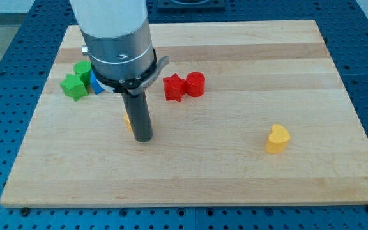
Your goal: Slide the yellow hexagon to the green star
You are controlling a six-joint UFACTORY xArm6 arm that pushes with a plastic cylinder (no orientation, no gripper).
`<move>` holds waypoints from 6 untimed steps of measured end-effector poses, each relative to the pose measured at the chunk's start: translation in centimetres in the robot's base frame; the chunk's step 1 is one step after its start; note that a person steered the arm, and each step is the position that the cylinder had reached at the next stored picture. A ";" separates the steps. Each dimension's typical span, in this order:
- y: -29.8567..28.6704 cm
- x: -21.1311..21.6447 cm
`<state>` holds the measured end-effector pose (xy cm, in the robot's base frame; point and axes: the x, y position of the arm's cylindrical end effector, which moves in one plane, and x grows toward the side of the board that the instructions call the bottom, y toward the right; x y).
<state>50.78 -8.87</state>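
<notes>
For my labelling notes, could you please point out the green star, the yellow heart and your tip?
green star point(73, 86), camera view, top face.
yellow heart point(277, 137), camera view, upper face.
my tip point(144, 138), camera view, rod's very end.

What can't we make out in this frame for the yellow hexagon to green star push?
- Yellow block, camera view: only a sliver shows behind the rod; shape unreadable, so it can't be confirmed as the hexagon.
- My tip: contact with that block can't be judged; the rod hides it.
- Blue block: mostly hidden by the arm housing and the green blocks; shape unclear.
- Green blocks: two touch, which one is the star is hard to tell.
</notes>
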 end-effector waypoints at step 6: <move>-5.5 -7.6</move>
